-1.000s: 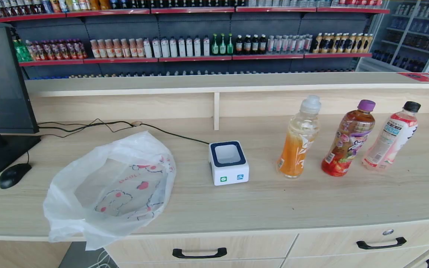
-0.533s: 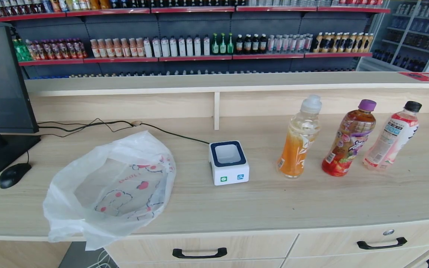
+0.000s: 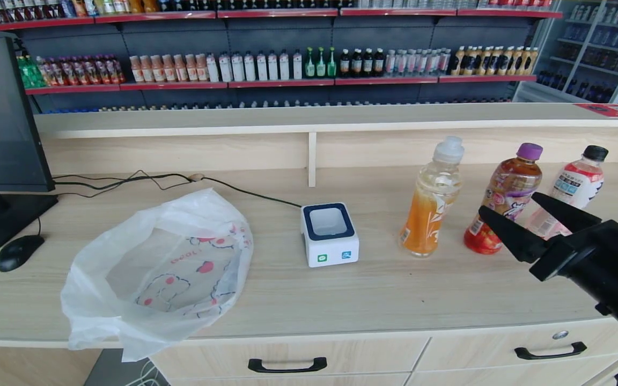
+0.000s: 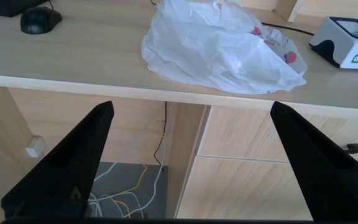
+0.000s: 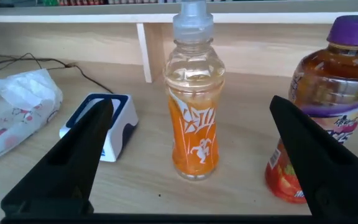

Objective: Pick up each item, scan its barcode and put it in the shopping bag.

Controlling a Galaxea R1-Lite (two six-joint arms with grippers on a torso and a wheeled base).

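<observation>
nothing looked done yet: the shopping bag [image 3: 159,268] lay open and seemingly empty by the front edge of the counter [image 3: 395,289] toward its left end, the scanner [image 3: 329,233] sat mid-counter to its right, and all three items, the orange bottle [image 3: 431,201], the purple-capped bottle [image 3: 505,198] and the pink bottle [image 3: 572,187], stood upright in a row toward the right end, unscanned by my reckoning. the right gripper [image 3: 510,203] hung in front of the two rightmost bottles, fingers apart, holding nothing. the left wrist view gave the left gripper [image 4: 191,107], fingers apart and empty, low before the counter's front edge near the bag; the right wrist view framed the orange bottle between the right gripper's fingers, likely the first pick.
</observation>
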